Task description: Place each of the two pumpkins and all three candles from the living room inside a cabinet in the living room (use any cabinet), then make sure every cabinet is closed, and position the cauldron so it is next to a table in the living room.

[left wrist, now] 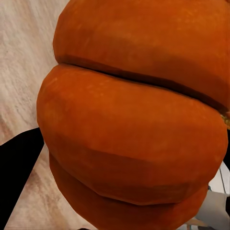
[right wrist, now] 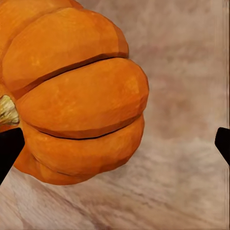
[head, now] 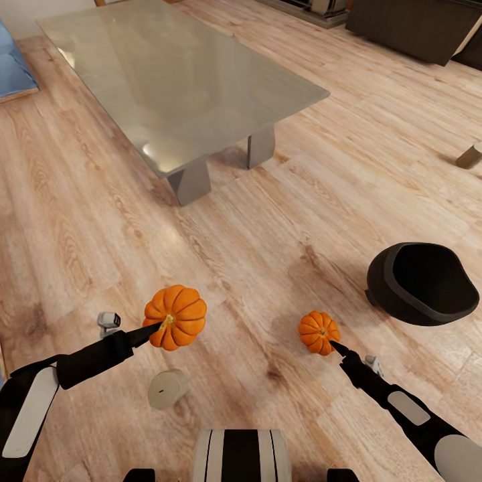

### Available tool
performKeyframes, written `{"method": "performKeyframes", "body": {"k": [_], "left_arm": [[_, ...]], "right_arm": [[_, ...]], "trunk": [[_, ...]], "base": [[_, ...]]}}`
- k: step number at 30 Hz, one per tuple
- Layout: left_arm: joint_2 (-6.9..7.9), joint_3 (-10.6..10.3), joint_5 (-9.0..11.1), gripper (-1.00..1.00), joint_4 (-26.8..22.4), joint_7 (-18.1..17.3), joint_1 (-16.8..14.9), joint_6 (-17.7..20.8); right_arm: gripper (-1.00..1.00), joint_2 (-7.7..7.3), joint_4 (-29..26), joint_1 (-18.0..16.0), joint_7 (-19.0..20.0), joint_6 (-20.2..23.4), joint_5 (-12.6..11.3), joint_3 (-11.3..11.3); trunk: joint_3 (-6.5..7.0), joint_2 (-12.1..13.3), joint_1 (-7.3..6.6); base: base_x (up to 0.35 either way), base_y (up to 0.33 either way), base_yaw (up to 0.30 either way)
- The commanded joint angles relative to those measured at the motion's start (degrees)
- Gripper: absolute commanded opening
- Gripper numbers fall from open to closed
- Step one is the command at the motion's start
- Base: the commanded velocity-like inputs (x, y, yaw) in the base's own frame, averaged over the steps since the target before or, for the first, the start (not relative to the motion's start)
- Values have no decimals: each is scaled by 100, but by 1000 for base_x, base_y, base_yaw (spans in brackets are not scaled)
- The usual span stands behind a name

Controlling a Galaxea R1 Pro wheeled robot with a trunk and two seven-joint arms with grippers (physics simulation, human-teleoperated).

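Orange ribbed pumpkins, smaller (head: pixel 319 332) uncabineted on the floor, bigger held in left end effector (head: pixel 152 329); right end effector (head: pixel 337 347) spread; black cauldron (head: pixel 423 284) at three o'clock.

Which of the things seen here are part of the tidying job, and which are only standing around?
Part of the job:
bigger pumpkin
smaller pumpkin
candle lying on the floor
second candle far right
cauldron
table

Only standing around:
blue sofa

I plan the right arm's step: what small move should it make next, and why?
Probably shift the right gripper sideways to centre on the small pumpkin: its fingers look open, and the pumpkin lies off to one side, beside one fingertip, not between them.
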Motion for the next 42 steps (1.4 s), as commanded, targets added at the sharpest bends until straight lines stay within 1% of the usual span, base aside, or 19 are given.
{"method": "performKeyframes", "body": {"k": [1,14,26,32,42], "left_arm": [[0,4,8,-100,-1,-19,-4,26],[0,4,11,-100,-1,-19,1,29],[0,4,8,-100,-1,-19,-1,26],[0,4,10,-100,-1,-17,-1,26],[0,4,0,-100,-1,-13,-2,27]], "right_arm": [[100,-5,1,-4,15,22,-61,29],[100,-5,-6,-4,15,21,-52,38],[100,-5,-6,-5,15,24,-52,45],[100,-5,-6,-4,20,28,-52,47],[100,2,-10,-4,15,32,-48,53]], "trunk": [[-4,-1,-1],[-4,-1,-1],[-4,-1,-1],[-4,-1,-1],[-4,-1,-1]], "base": [[0,0,0],[1,0,0],[44,12,0],[141,-18,0],[9,-2,0]]}}
